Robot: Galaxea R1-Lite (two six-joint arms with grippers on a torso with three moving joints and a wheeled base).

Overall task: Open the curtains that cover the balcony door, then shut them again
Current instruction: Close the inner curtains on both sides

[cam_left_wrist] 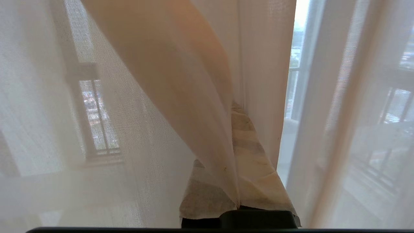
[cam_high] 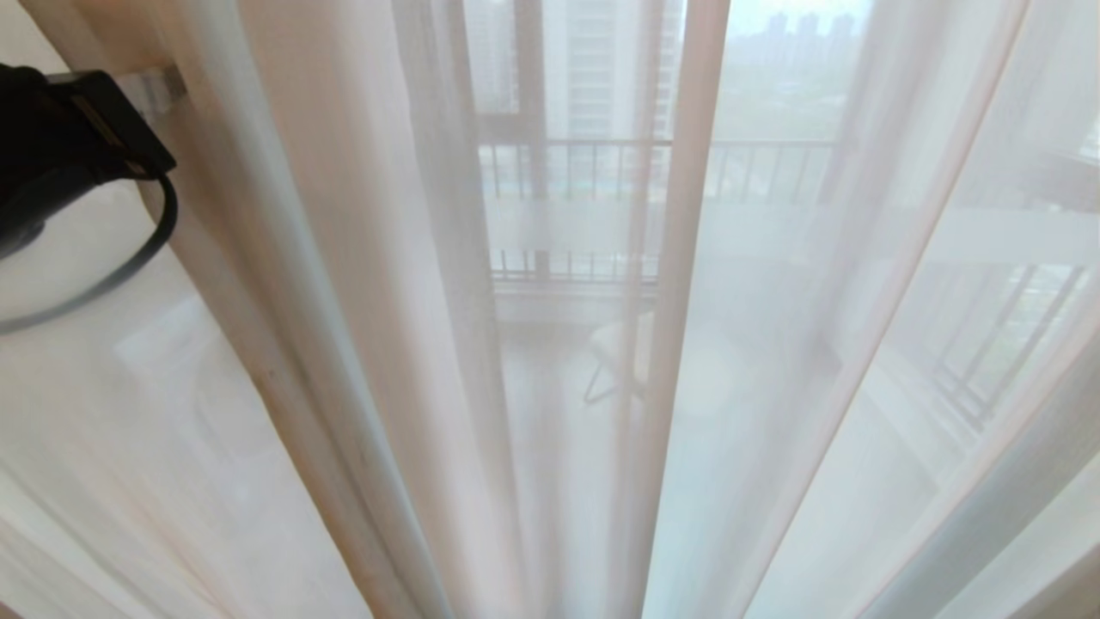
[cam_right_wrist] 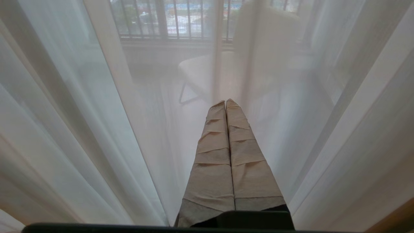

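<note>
My left gripper [cam_left_wrist: 237, 142] fingers pinch one sheer curtain [cam_left_wrist: 181, 97] fold at lower centre; right gripper [cam_right_wrist: 225, 103] fingers closed empty, sheer just ahead.

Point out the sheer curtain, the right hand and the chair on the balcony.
sheer curtain [cam_high: 344, 258]: head view, a hanging fold.
right hand [cam_right_wrist: 225, 104]: right wrist view, the closed, tape-wrapped tips.
chair [cam_right_wrist: 197, 69]: right wrist view, its seat, seen through the fabric.

Lower centre of the head view, pale balcony floor [cam_high: 550, 481] shows through, a white chair [cam_high: 614, 352] standing on it.
</note>
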